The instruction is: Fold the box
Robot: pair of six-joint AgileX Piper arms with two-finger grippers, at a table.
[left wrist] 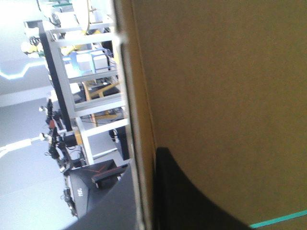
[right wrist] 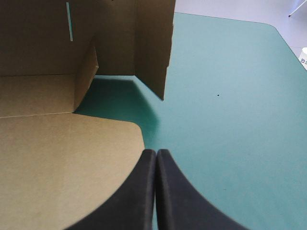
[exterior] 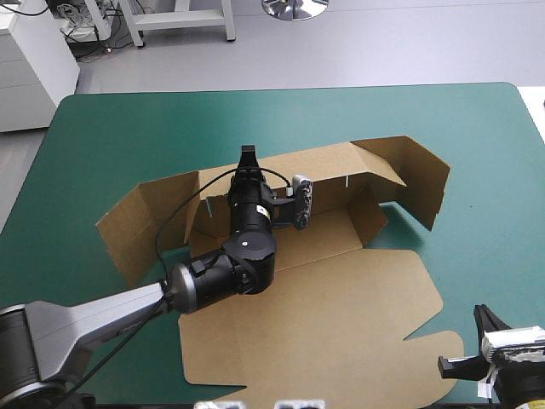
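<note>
Box sits mid-counter, half formed. The lid lies flat toward the near edge, with its rounded corners on the teal-green cover. The base panel is flat behind it and the far wall is raised. The right side flap stands up, angled off the wall's end. The left side flap leans outward, lower.

The left arm comes in over the lid and base. The left gripper is at the top edge of the far wall, nearly closed and pinching the board. In the left wrist view brown board fills most of the frame. One black finger lies flat against the sheet right beside its edge, and the other finger shows on the far side of the edge.

The right gripper is closed and empty, its black fingers meeting in a point. It is low near the counter's near right corner, just off the lid's rounded corner and not touching the board. Ahead of it is bare teal-green cover, then the standing right flap and a small inner flap upright at the wall.
</note>
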